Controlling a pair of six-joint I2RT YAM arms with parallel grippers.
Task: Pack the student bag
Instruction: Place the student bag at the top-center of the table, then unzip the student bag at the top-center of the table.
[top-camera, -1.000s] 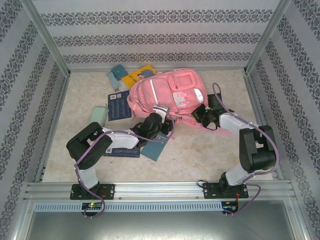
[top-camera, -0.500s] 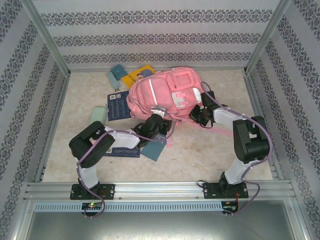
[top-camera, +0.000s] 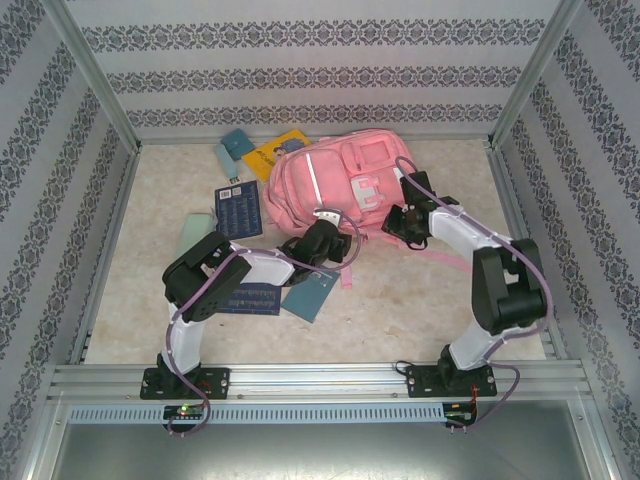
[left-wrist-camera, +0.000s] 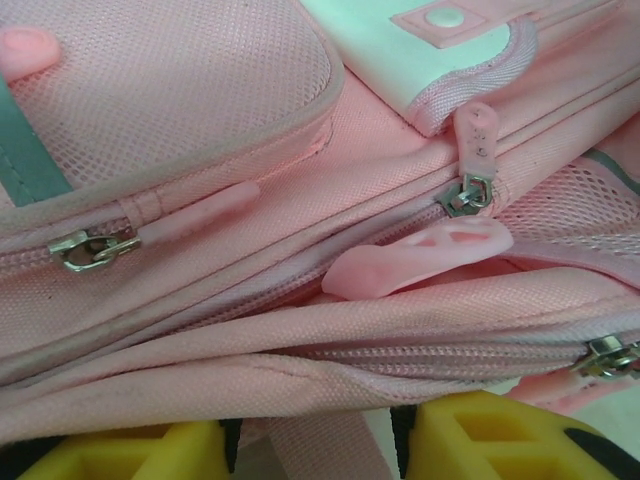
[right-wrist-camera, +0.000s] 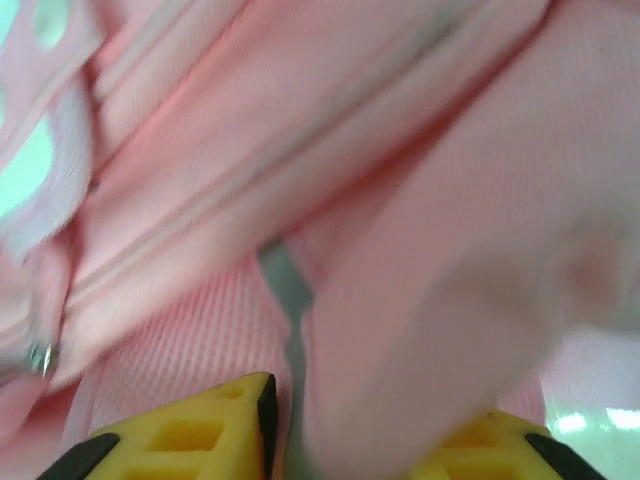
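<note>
Pink bag (top-camera: 335, 180) lies at the table's (top-camera: 420, 300) far edge. The left gripper (left-wrist-camera: 315, 440) is part open at its edge. Fabric sits between the right gripper's (right-wrist-camera: 345, 430) parted fingers (right-wrist-camera: 200, 430), grip unclear.

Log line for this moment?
student bag: lying on table | left end effector: part open at bag's edge | right end effector: against bag, grip unclear

A beige marbled desk (top-camera: 420, 300) carries a yellow book (top-camera: 270, 155) at its far edge, with a small teal book (top-camera: 238, 141) just left of it. Nearer lies a dark blue book (top-camera: 238, 212), and a pale green flat thing (top-camera: 197, 232) lies to its left. Nearest are another dark blue book (top-camera: 250, 298) and a teal notebook (top-camera: 312, 295). Patterned wallpaper (top-camera: 300, 80) lines the walls.
</note>
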